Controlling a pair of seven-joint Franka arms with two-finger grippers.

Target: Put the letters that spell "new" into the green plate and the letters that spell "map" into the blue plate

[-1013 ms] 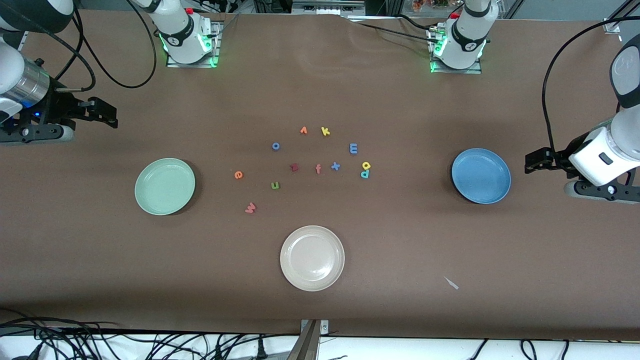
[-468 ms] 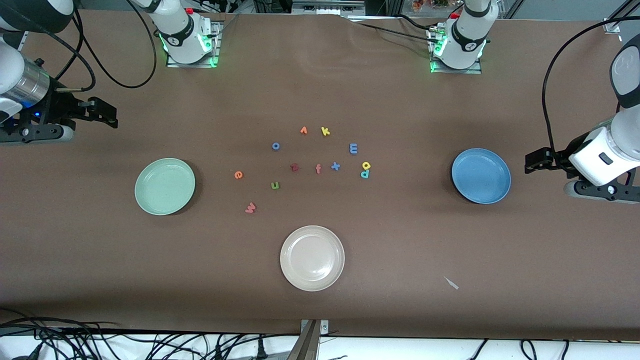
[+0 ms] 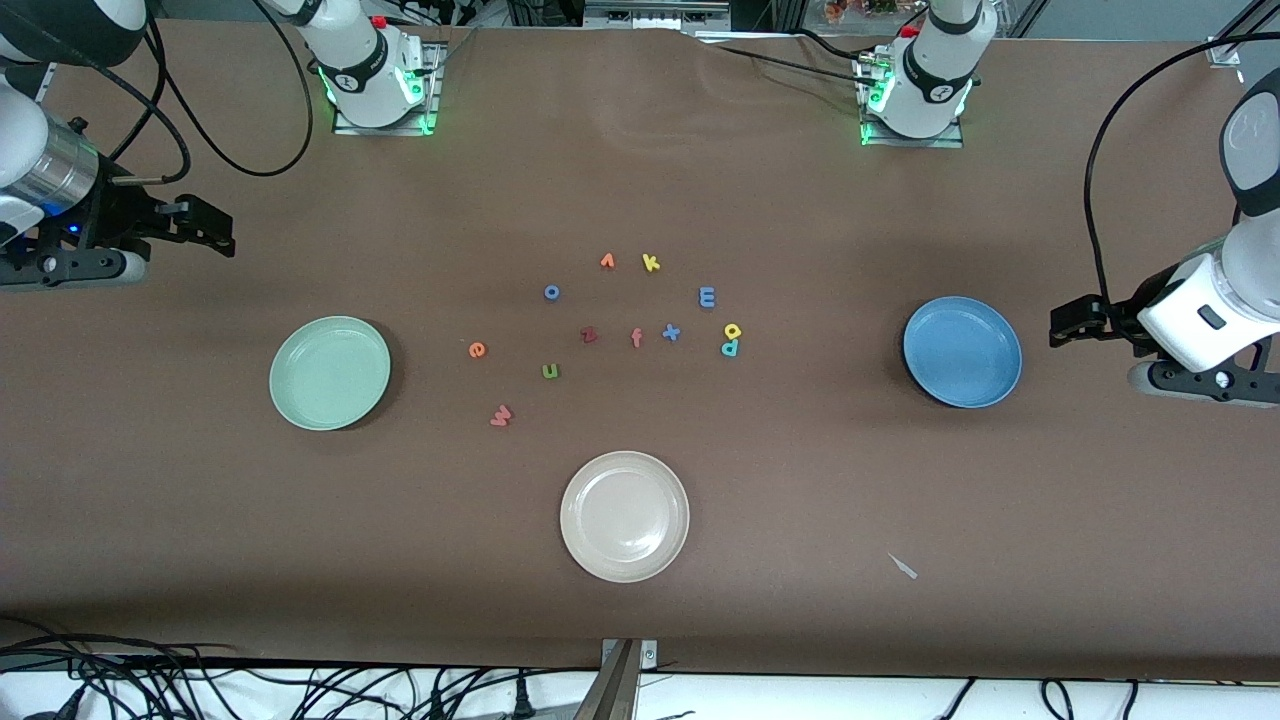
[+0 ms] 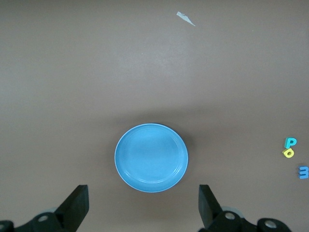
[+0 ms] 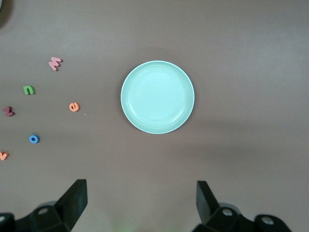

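Observation:
The green plate (image 3: 330,373) (image 5: 157,96) lies empty toward the right arm's end, the blue plate (image 3: 962,352) (image 4: 151,157) empty toward the left arm's end. Between them on the table lie orange "e" (image 3: 477,349) (image 5: 74,107), green "n" (image 3: 550,371) (image 5: 29,90), pink "w" (image 3: 501,415) (image 5: 55,63), lilac-blue "m" (image 3: 707,296) (image 4: 303,172), yellow "a" (image 3: 733,330) (image 4: 288,152) and teal "p" (image 3: 730,348) (image 4: 290,142). My right gripper (image 3: 218,232) (image 5: 141,203) hangs open beside the green plate. My left gripper (image 3: 1068,322) (image 4: 143,208) hangs open beside the blue plate. Neither holds anything.
A cream plate (image 3: 625,516) sits nearest the front camera. Other letters lie among the task's: red "z" (image 3: 589,335), salmon "f" (image 3: 636,338), blue "x" (image 3: 671,332), blue "o" (image 3: 551,292), orange "v" (image 3: 607,261), yellow "k" (image 3: 651,263). A paper scrap (image 3: 903,566) lies near the front.

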